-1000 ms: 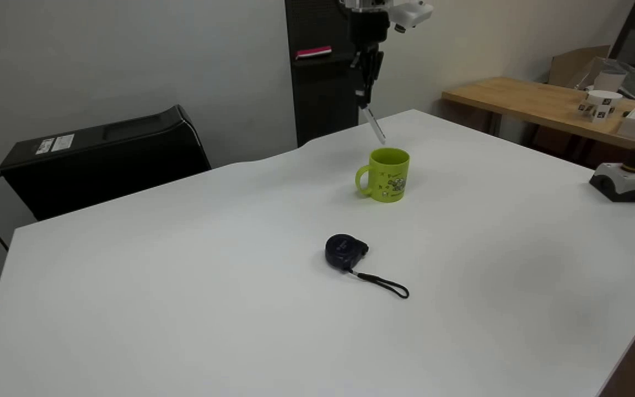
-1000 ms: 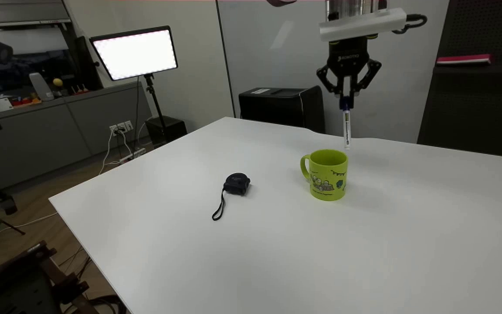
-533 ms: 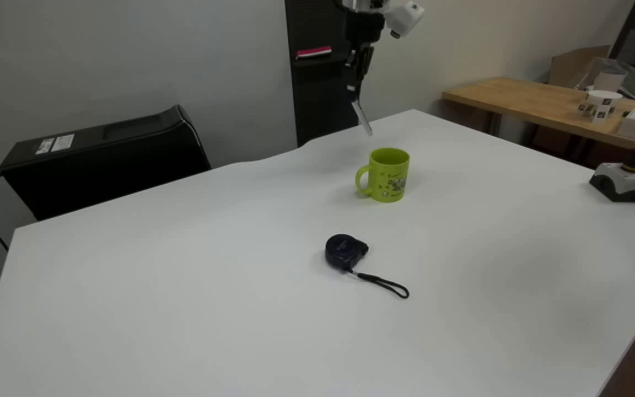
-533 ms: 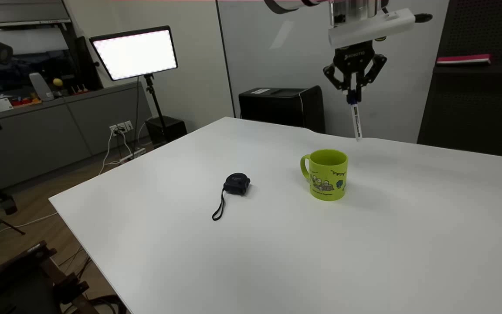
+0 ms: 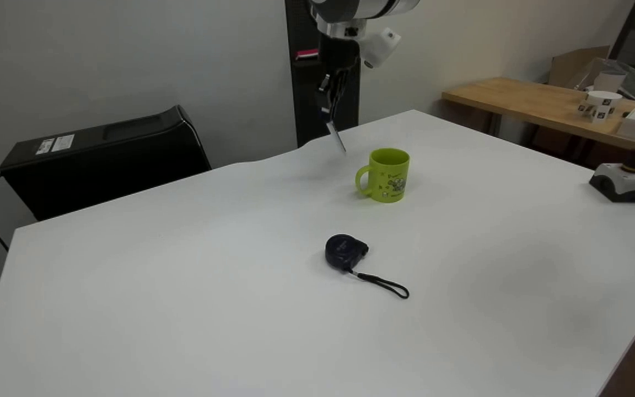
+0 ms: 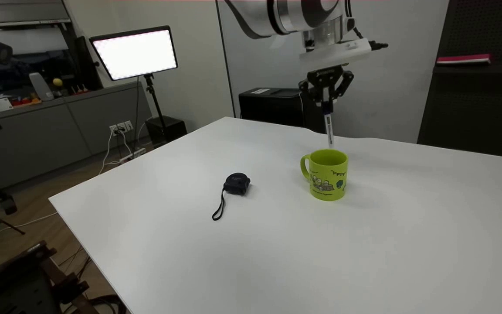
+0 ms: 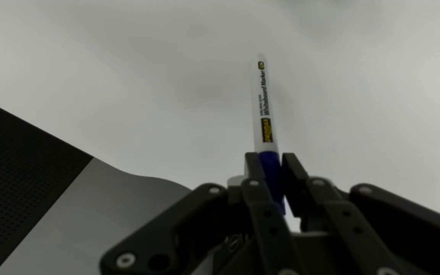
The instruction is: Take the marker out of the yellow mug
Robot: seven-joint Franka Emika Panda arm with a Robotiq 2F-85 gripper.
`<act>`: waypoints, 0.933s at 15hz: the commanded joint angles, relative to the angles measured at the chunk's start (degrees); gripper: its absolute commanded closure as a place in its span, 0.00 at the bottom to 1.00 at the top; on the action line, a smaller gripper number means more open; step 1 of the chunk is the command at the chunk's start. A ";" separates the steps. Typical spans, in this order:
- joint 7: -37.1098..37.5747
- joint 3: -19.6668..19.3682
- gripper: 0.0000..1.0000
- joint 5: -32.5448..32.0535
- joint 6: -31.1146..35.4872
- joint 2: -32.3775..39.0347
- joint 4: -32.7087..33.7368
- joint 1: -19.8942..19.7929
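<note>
The yellow-green mug stands upright on the white table in both exterior views [image 5: 389,179] [image 6: 328,176], its handle on the left. My gripper [image 7: 270,165] is shut on the dark blue end of the marker [image 7: 264,109], which lies between both fingertips. The white part of the marker points down, slightly tilted. In an exterior view the gripper [image 5: 327,114] and marker [image 5: 337,138] are left of and behind the mug. In an exterior view the gripper [image 6: 327,107] and marker [image 6: 329,130] appear behind the mug's rim. The marker is outside the mug, with its tip above the table.
A black tape measure [image 5: 344,252] [image 6: 236,183] with a cord loop lies on the table in front of the mug. A grey and black button box [image 5: 626,182] sits at the table's right edge. A black case [image 5: 108,160] stands behind the table.
My gripper has carried the marker from over the mug's far side, first up and away, then lower and leftward in both exterior views. The mug and tape measure have not moved.
</note>
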 commanded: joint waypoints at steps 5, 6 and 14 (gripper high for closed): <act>5.82 -0.99 0.95 -1.31 4.52 0.15 -5.82 0.26; 5.90 -1.12 0.95 -1.38 4.48 0.02 -6.16 0.15; 7.47 -2.56 0.27 -2.82 3.24 -0.70 -6.09 0.58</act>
